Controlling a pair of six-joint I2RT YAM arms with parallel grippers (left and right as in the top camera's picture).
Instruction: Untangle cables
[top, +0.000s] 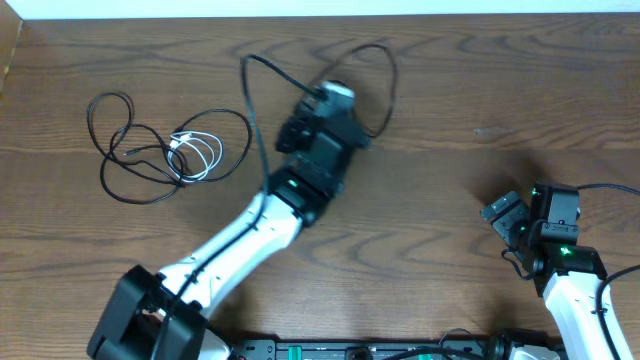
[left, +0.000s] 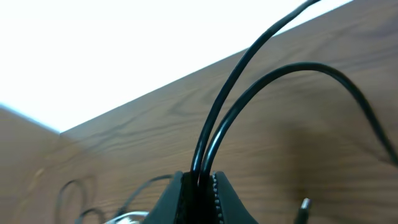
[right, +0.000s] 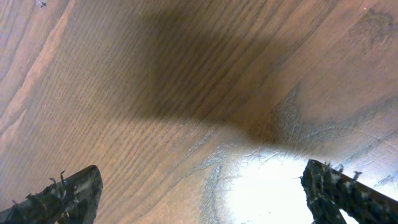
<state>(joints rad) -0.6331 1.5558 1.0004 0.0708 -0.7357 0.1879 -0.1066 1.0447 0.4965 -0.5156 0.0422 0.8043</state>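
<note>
The long thin black cable (top: 247, 75) is separate from the tangle at the left and loops out to the right of my left gripper (top: 312, 100). In the left wrist view that gripper (left: 202, 180) is shut on two strands of the black cable (left: 298, 66), which rise out of the jaws. A small plug end (left: 305, 208) hangs in the air to the right. The short white cable (top: 213, 155) is coiled inside the black tangle. My right gripper (top: 510, 215) stands open over bare wood at the right, far from the cables, its fingers wide apart (right: 205, 199).
The wooden table (top: 450, 80) ends at a pale edge along the back. My left arm (top: 240, 235) stretches diagonally from the front left toward the middle. The thicker black wires of the right arm (top: 610, 190) hang at the far right.
</note>
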